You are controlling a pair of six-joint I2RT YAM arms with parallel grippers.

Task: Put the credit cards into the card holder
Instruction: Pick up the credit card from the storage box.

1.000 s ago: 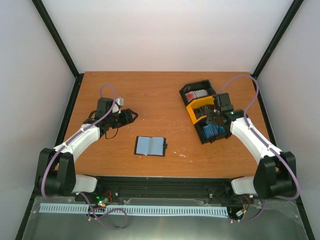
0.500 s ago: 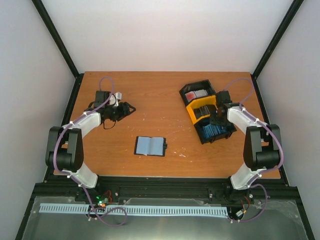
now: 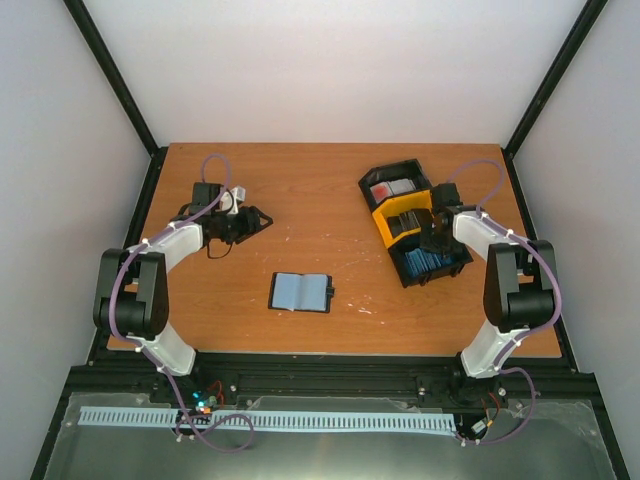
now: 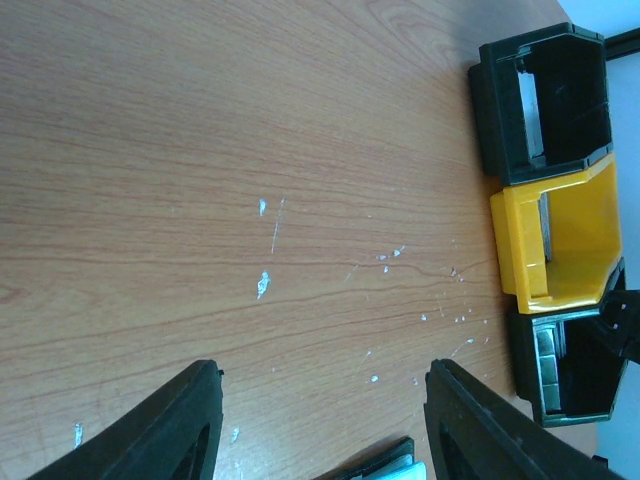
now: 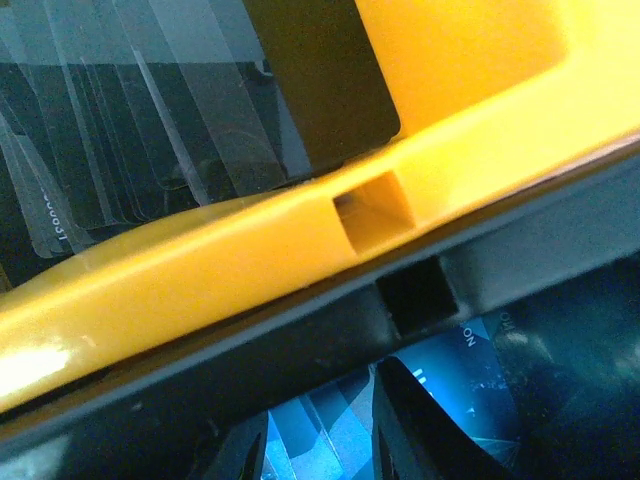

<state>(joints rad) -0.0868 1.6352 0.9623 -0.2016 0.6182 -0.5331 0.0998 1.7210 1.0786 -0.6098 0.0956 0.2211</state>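
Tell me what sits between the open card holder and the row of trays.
Nothing: the top view shows only bare tabletop, flecked white, between the card holder and the trays.

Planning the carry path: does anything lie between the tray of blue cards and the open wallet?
Nothing visible does. Only bare table lies between the blue cards in the near black tray and the open wallet. The left gripper hangs off to the left, clear of that path.

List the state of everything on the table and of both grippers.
card holder, open flat
blue cards, in the near black tray
dark cards, in the yellow tray
left gripper, open, empty
right gripper, at the blue cards, grip unclear
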